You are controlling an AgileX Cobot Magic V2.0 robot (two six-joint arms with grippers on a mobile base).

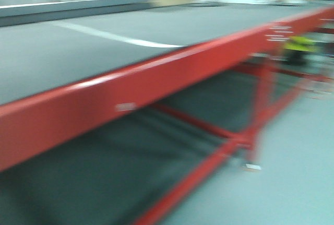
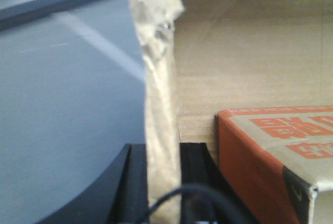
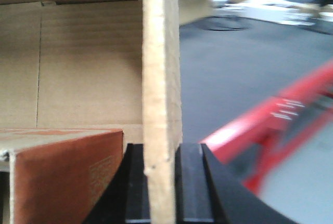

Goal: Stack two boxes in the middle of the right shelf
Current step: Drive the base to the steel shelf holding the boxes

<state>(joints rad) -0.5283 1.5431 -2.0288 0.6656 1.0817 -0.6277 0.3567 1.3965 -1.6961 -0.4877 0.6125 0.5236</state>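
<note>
One brown cardboard box shows, open-topped and held by both grippers. In the left wrist view my left gripper [image 2: 162, 148] is shut on the thin edge of its side wall [image 2: 160, 83], which has torn clear tape at the top. In the right wrist view my right gripper [image 3: 161, 148] is shut on the edge of the opposite wall [image 3: 161, 52]. An orange-printed carton [image 2: 270, 151] lies inside the box, also seen from the right wrist as a carton [image 3: 62, 177]. The shelf is out of view.
A red-framed table [image 1: 156, 79] with a dark grey top [image 1: 78, 52] and a white stripe fills the blurred front view. Its grey top [image 2: 62, 104] lies left of the box, and its red frame [image 3: 250, 125] lies right. Pale floor [image 1: 292, 173] runs along the right.
</note>
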